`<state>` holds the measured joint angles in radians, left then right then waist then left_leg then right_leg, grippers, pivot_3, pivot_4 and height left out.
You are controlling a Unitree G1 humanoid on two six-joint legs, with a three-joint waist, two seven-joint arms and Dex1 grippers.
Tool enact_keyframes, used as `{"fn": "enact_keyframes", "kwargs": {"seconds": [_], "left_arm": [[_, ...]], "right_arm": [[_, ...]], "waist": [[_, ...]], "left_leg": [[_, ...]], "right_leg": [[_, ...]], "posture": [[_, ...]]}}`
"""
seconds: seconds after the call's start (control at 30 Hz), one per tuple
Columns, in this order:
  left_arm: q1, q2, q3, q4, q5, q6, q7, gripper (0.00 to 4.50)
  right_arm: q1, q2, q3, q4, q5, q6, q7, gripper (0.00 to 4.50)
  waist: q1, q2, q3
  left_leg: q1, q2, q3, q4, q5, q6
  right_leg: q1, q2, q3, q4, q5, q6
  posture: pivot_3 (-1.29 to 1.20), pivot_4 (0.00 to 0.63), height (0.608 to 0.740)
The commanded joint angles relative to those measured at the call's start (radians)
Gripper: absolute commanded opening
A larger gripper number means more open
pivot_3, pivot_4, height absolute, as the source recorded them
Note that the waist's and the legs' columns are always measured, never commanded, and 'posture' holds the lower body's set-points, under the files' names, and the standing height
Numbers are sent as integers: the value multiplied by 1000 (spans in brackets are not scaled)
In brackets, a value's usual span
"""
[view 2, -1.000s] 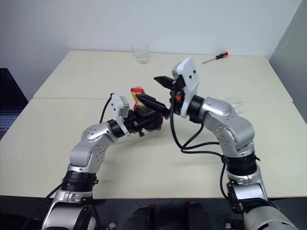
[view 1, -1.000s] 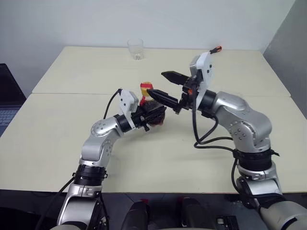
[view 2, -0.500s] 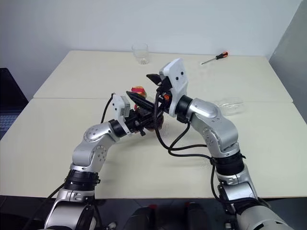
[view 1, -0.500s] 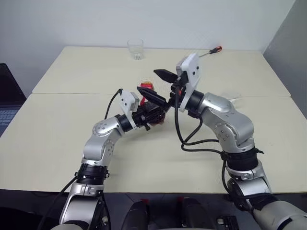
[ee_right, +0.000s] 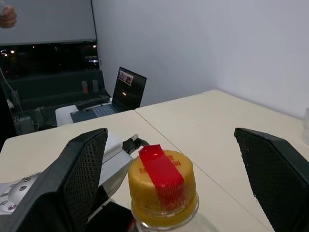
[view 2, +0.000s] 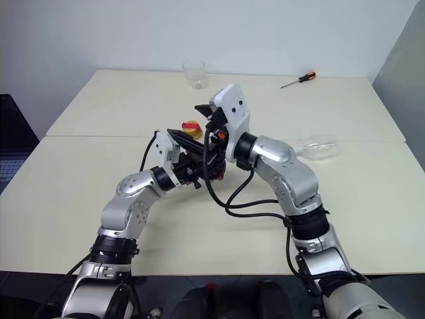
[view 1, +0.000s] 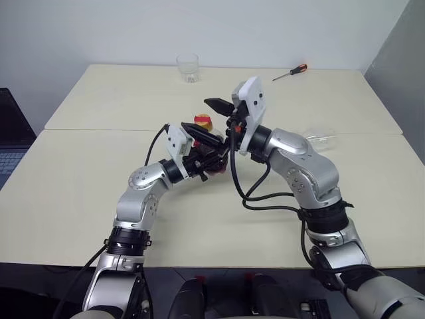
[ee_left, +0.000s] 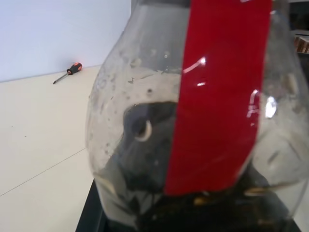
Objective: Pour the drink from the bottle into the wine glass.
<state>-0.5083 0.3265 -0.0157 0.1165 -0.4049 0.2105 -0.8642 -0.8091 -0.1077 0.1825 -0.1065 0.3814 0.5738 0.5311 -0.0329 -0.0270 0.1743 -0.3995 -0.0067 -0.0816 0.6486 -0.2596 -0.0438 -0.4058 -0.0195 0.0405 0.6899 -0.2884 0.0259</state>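
Note:
My left gripper [view 1: 208,160] is shut on the bottle [ee_left: 193,121] and holds it above the middle of the table [view 1: 80,193]. The bottle's lower part holds the dark drink [ee_left: 145,164]. Its yellow-and-red cap [ee_right: 161,186] points up. My right gripper [view 1: 198,117] is open, with one finger on each side of the cap and neither touching it. At the right, a clear glass [view 2: 317,147] lies on its side, apparently the wine glass. My right arm hides part of it.
A short clear tumbler [view 1: 188,68] stands at the back of the table. An orange-handled screwdriver [view 1: 289,72] lies at the back right. A laptop [ee_right: 126,89] sits on a desk off the left side.
My right gripper has moved left, still open, from beside the bottle to straddle its cap. The left gripper and the bottle have stayed in place.

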Motion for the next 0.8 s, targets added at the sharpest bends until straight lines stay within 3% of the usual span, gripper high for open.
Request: {"fn": "enact_keyframes", "kwargs": {"seconds": [0.03, 0.8], "left_arm": [[-10, -1, 3, -54, -6, -19, -7, 1660], [7, 14, 19, -101, -18, 20, 3, 1660]], "right_arm": [[-37, 8, -4, 1, -14, -44, 13, 4482], [27, -102, -42, -47, -16, -21, 54, 4482]], "waist": [[0, 0, 0], [0, 0, 0]], "left_leg": [[0, 0, 0, 0, 0, 0], [0, 0, 0, 0, 0, 0]], "right_leg": [[0, 0, 0, 0, 0, 0], [0, 0, 0, 0, 0, 0]], "posture": [[0, 150, 740], [0, 150, 740]]}}
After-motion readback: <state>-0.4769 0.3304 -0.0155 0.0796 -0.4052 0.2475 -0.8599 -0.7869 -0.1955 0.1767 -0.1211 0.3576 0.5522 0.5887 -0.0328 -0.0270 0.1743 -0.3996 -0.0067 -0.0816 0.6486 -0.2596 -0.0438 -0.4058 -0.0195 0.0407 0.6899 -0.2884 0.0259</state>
